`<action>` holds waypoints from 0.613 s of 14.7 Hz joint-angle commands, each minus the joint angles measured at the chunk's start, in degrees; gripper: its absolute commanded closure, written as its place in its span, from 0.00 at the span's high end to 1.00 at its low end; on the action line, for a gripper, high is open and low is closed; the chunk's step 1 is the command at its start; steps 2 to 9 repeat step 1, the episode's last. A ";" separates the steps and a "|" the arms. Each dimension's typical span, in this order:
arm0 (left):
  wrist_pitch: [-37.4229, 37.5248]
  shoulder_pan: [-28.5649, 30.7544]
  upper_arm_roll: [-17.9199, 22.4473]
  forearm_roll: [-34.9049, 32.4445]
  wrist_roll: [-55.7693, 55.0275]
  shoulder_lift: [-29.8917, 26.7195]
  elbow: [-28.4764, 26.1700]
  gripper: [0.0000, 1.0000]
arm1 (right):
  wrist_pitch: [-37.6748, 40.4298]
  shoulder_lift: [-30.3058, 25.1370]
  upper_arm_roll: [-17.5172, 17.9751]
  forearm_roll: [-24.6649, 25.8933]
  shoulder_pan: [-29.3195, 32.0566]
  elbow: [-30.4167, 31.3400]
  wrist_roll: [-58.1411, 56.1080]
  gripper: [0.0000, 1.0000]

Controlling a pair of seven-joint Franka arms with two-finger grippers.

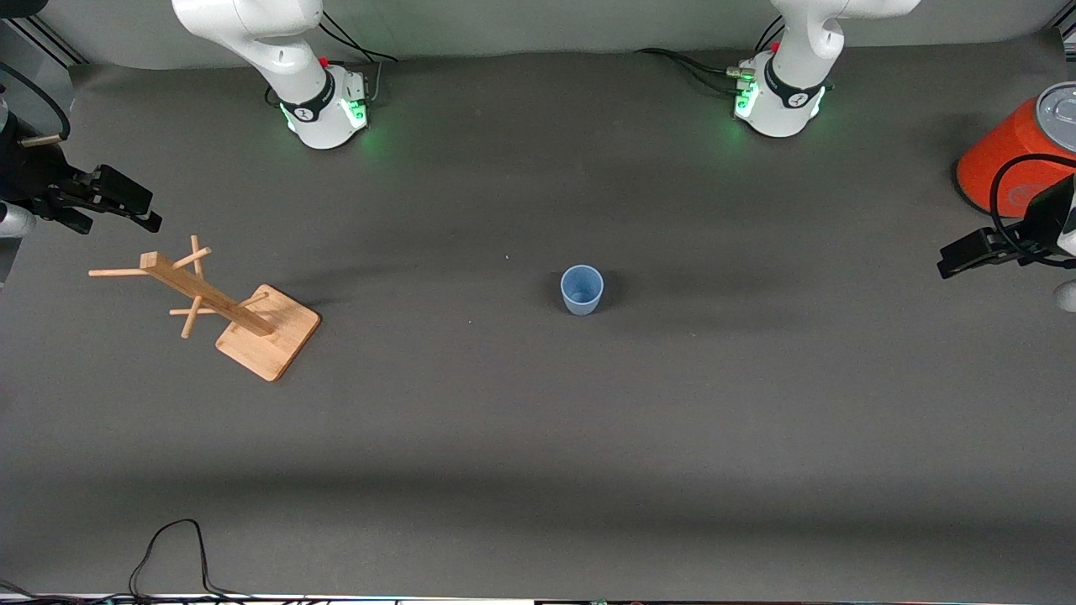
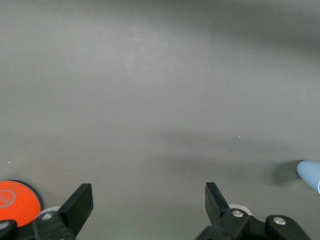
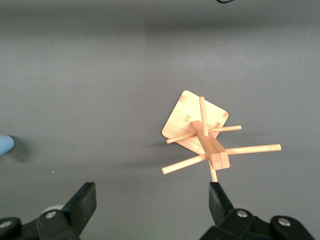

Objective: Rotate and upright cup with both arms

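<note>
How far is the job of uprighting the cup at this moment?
Done: the small light-blue tumbler stands upright mid-table, mouth up. In hand: nothing; the left end effector and the right end effector wait open at the table's ends. Left: apparently nothing.

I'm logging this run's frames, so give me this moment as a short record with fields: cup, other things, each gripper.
cup: light-blue cup standing upright, mouth up, on the table near its middle, nothing touching it
rack: wooden peg rack on its square base, toward the right arm's end
can: orange can with silver top, toward the left arm's end
left gripper: left gripper open, empty, up beside the can
right gripper: right gripper open, empty, up near the rack
task state: cup looks already upright; both arms away from it
</note>
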State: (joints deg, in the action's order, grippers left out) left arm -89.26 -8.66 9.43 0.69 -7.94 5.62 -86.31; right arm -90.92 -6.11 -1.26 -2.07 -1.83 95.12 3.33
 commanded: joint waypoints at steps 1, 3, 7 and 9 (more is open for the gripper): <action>0.49 -0.48 0.50 0.98 1.00 -1.40 -1.23 1.00 | 1.27 0.75 0.29 -0.04 0.77 -1.61 -1.84 1.00; 0.49 -0.48 0.50 0.98 1.00 -1.40 -1.23 1.00 | 1.27 0.75 0.29 -0.04 0.77 -1.61 -1.84 1.00; 0.49 -0.48 0.50 0.98 1.00 -1.40 -1.23 1.00 | 1.27 0.75 0.29 -0.04 0.77 -1.61 -1.84 1.00; 0.49 -0.48 0.50 0.98 1.00 -1.40 -1.23 1.00 | 1.27 0.75 0.29 -0.04 0.77 -1.61 -1.84 1.00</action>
